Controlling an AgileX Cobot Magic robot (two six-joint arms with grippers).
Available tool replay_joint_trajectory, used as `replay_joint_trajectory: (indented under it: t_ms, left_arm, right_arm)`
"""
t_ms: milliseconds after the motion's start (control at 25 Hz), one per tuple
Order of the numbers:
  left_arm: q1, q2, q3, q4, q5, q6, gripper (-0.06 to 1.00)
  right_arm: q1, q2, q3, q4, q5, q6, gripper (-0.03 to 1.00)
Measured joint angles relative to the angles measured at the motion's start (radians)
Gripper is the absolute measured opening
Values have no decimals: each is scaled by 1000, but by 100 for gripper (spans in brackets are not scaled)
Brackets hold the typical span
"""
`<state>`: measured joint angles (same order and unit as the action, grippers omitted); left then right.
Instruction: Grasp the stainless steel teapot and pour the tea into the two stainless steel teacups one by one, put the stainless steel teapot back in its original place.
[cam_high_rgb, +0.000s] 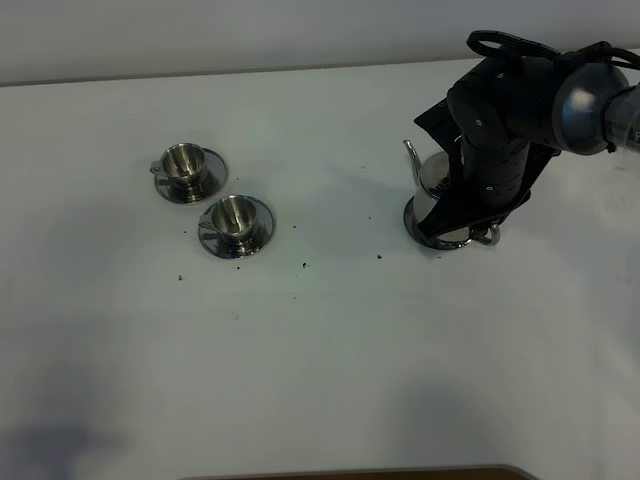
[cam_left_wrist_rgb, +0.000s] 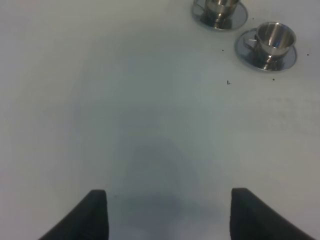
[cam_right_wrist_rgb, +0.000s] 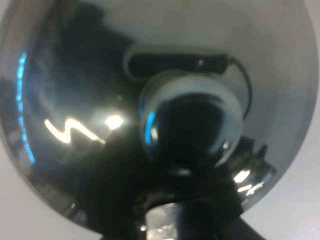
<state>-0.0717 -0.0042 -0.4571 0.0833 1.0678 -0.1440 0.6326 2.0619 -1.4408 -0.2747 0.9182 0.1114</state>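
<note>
The stainless steel teapot stands at the right of the table on its original place, a round steel saucer. My right arm covers most of it; the spout pokes out toward the back left. In the right wrist view the teapot's lid and knob fill the picture, and my right gripper is shut at the handle. The two stainless steel teacups sit on their saucers at the left. My left gripper hangs open over bare table. The tea is hidden.
Dark specks are scattered on the white table between the cups and the teapot. A brown edge shows at the front of the table. Both cups also appear far off in the left wrist view.
</note>
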Motion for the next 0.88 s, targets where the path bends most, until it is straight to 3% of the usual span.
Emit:
replay_joint_trajectory:
  t_ms: [880]
  left_arm:
    - [0, 0, 0, 0, 0, 0, 58]
  right_arm:
    - [0, -30, 6, 11, 26, -18, 19]
